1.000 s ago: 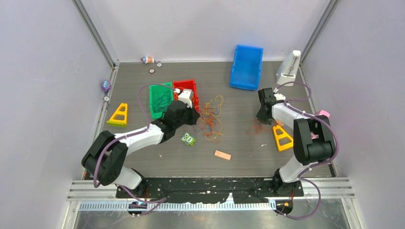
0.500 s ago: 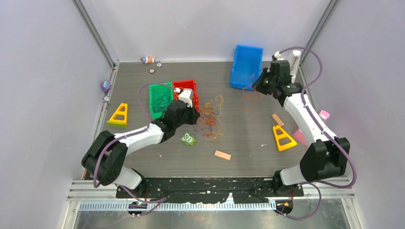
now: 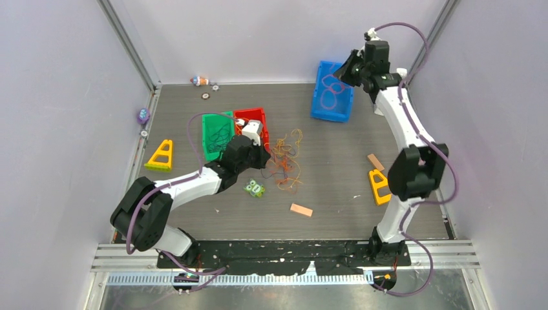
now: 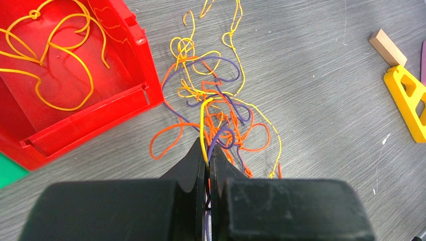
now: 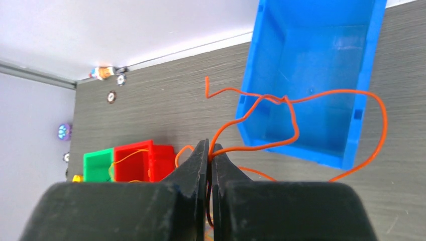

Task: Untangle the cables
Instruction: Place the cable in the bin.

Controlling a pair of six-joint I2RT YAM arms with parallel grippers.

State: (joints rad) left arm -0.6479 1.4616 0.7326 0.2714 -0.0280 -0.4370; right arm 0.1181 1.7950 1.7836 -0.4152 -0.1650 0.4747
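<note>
1. The cables lie mostly in one loose heap of orange, yellow and purple strands on the table, just right of the red bin. One orange cable is clear of the heap, held up by the right arm.
2. The right gripper has its jaws pressed together on that orange cable. The cable springs out from the tips in open loops with one small crossing.
3. From those tips the loops reach out over the open mouth of the blue bin. In the top view the gripper sits high at the bin's far right corner, and the bin's long axis runs near to far. Whether any loop touches the bin floor cannot be told.
4. The next move seems to turn on this: most of the cable hangs above the bin, so letting go there should drop it in. One loop trails past the near rim and could land outside.
5. The left gripper is clamped on a yellow strand, seemingly with a purple one beside it, at the left edge of the heap. The heap fans out to the right of its tips.
6. The left arm is by far the nearer to the heap, and the right arm is well apart at the far right.
7. The red bin holds yellow loops. The green bin to its left holds dark strands.
</note>
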